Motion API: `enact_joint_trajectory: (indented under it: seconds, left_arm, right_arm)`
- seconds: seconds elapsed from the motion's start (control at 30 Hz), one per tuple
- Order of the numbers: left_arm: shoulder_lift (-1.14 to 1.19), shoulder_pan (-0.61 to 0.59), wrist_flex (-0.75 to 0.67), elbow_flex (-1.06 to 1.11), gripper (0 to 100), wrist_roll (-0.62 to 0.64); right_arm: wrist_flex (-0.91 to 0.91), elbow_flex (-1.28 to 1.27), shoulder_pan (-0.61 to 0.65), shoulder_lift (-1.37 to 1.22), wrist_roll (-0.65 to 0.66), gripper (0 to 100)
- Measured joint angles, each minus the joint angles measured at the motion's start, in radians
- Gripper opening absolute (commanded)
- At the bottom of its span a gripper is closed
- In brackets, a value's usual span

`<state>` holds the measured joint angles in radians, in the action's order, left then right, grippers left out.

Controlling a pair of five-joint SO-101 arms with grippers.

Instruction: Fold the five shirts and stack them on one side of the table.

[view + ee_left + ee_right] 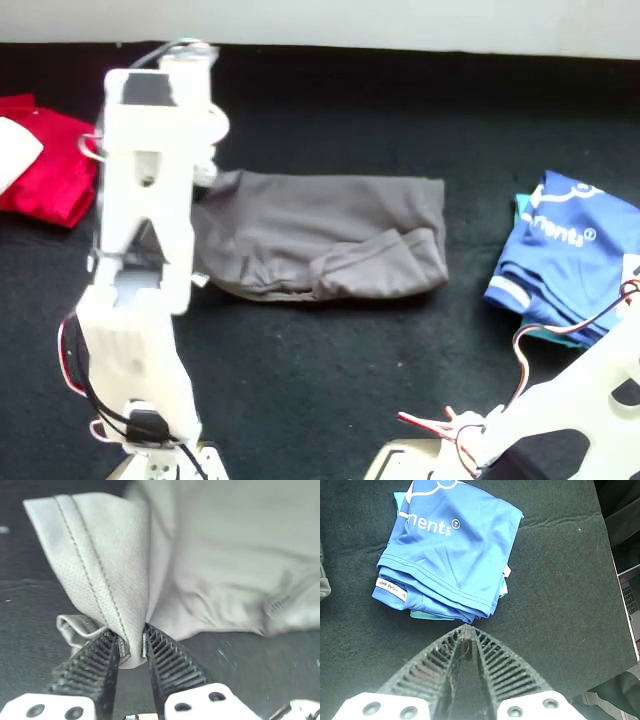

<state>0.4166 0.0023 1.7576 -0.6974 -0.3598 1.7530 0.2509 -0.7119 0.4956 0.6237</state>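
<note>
Dark counter (300, 400); grey shirt (330, 235) lies mid-frame, part folded. Left tool (131, 642) clamps its hem corner on a thin bite: could slip mid-fold. Right tool (466, 629) closed, empty, near blue shirt (455, 555).

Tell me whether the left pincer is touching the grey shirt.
Touching. The left wrist view shows the left pincer shut on a stitched fold of the grey shirt, with the cloth pinched between its jaws.
</note>
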Motion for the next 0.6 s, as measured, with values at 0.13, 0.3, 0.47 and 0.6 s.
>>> enact_joint_trajectory:
  seconds: [0.13, 0.3, 0.47, 0.6]
  left_arm:
    - [-0.095, 0.149, 0.0, 0.064, 1, 0.011]
    - [-0.115, 0.327, 0.0, 0.068, 1, 0.12]
    - [-0.115, 0.503, -0.029, 0.068, 1, 0.181]
    - [-0.064, 0.577, -0.077, 0.029, 1, 0.222]
  right_arm:
    - [0.0, 0.0, 0.0, 0.0, 0.0, 0.9]
    - [0.0, 0.0, 0.0, 0.0, 0.0, 0.9]
    - [0.0, -0.008, 0.0, 0.0, 0.0, 0.9]
    - [0.0, -0.061, 0.0, 0.002, 0.0, 0.9]
